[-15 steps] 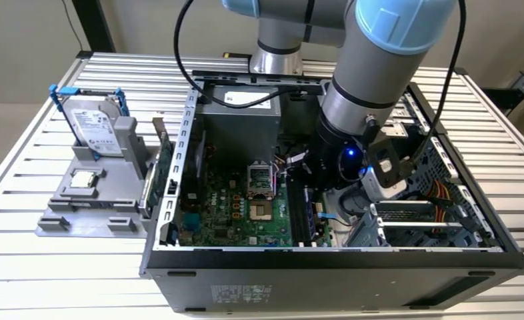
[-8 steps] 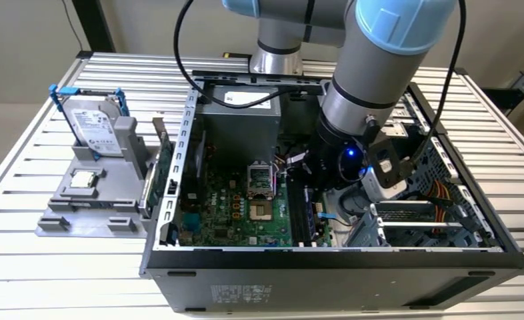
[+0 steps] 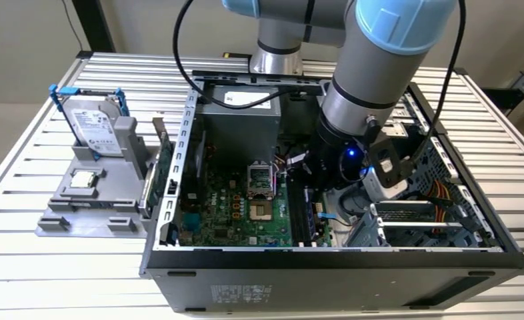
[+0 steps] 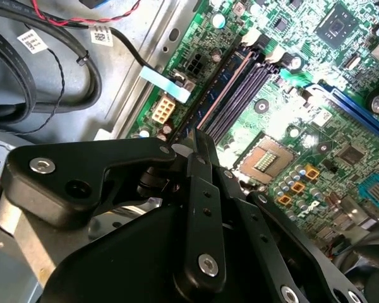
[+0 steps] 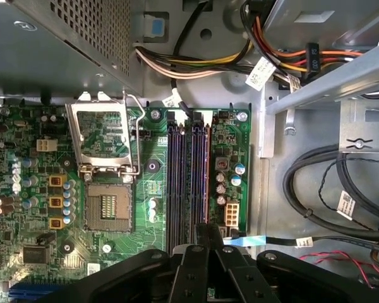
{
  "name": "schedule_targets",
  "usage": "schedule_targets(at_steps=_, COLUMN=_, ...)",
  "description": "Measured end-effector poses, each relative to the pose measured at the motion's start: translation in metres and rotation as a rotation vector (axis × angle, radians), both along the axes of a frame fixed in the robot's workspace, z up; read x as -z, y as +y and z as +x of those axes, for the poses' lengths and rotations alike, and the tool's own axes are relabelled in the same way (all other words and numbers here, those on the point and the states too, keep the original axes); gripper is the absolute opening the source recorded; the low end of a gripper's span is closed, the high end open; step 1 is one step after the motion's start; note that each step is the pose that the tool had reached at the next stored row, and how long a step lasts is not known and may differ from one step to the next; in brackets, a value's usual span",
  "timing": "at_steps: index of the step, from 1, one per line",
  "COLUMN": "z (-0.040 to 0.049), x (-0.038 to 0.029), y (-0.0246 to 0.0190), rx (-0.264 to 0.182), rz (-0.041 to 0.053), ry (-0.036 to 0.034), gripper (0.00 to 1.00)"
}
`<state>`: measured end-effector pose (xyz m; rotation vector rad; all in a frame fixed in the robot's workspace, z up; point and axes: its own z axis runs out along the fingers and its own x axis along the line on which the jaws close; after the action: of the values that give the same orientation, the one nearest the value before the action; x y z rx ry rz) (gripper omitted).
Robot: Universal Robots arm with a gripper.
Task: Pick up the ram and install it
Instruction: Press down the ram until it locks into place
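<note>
Claw (image 5: 205, 243) sits low over the motherboard (image 5: 114, 189), fingers pinched narrow on the ram (image 5: 206, 183). In both wrist views the stick stands on edge, lined up along the outermost of the long black slots (image 5: 188, 180), the one nearest the small white connector (image 5: 231, 213); whether it is fully seated cannot be told. Thin-edge grip looks chosen so the board can drop straight into the slot. Beside the slots, the open CPU socket (image 5: 106, 210) with its retention frame tipped up. In the exterior view the arm (image 3: 369, 87) reaches down into the open PC case (image 3: 333, 257) on the slatted counter (image 3: 31, 267). Further left, a grey parts holder (image 3: 93, 213) keeps a hard drive (image 3: 95, 127) upright and a CPU chip (image 3: 83, 179) flat.
</note>
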<state>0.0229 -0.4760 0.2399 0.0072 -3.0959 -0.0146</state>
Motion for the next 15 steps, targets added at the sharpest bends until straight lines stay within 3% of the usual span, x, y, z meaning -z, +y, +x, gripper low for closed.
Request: schedule_targets(at_steps=15, z=0.0000, x=0.0000, y=0.0000, rx=-0.097, rz=0.0000, ry=0.0000, gripper=0.00)
